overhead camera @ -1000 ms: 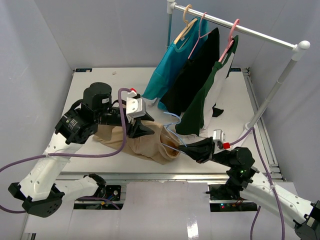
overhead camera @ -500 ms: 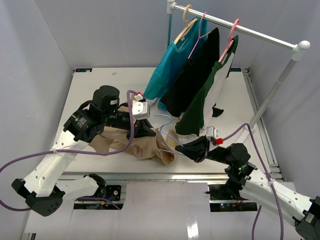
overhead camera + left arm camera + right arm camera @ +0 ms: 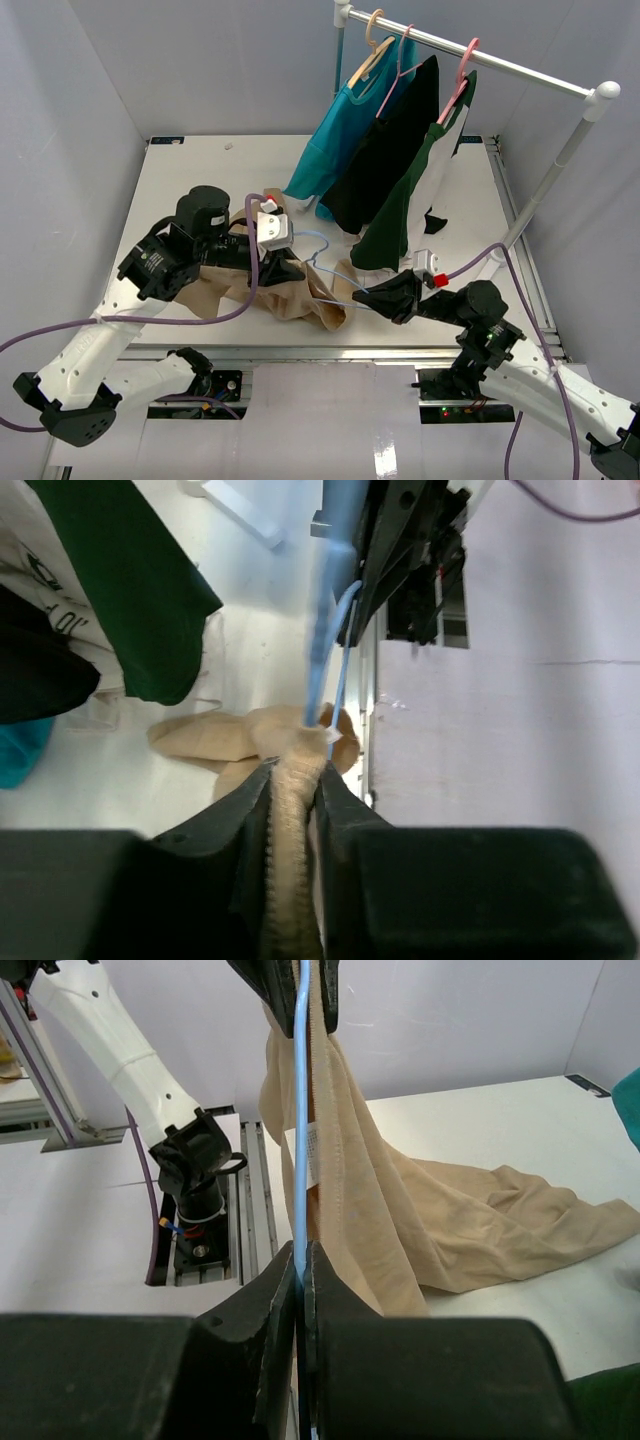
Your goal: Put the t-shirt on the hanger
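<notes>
While left gripper (image 3: 288,268) pinches the t-shirt (image 3: 303,300), jaws closed on its fabric edge, right gripper (image 3: 375,296) clamps the hanger (image 3: 301,1110) wire; shirt trails bunched on table (image 3: 200,170).

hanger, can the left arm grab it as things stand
Probably not yet. The left gripper is shut on the t-shirt, so it has no free grip. The hanger itself is close, right beside that pinched cloth with nothing between, and the right gripper holds it.
</notes>
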